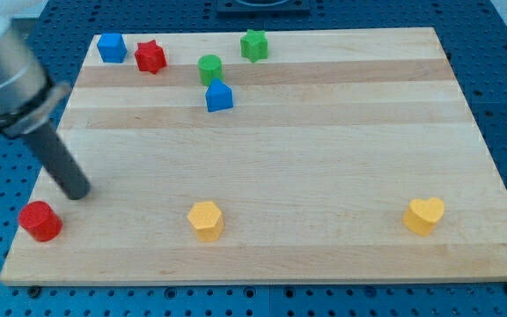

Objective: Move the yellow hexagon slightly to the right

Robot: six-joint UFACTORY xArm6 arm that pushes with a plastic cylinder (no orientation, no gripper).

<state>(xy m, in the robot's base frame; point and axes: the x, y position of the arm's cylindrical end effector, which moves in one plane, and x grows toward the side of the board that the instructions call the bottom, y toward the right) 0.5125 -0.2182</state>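
Tabletop [324, 132]: pale wooden board on a blue perforated base; all blocks rest on it.
Yellow hexagon [206, 219]: near the view's bottom edge, left of centre, standing alone.
My tip [76, 191]: at the view's left, just above and right of the red cylinder [40, 220], apart from it; well to the left of the hexagon.
Fingers: none fitted; the arm ends in a plain rod, so nothing is held.
Yellow heart [423, 215]: far to the view's right on the same row, well apart from the hexagon.
Upper group: blue cube [111, 47], red star [150, 56], green cylinder [209, 68], green star [253, 44], blue house-shaped block [219, 95]; all remote from the work.
Step in hand (judgement): approach to the hexagon's left face.
Risk one: the tip clips the red cylinder while dropping to the hexagon's row.
Risk two: off-centre contact turns the hexagon or sends it toward the bottom edge.
Risk three: an overlong push; only a slight shift is wanted.
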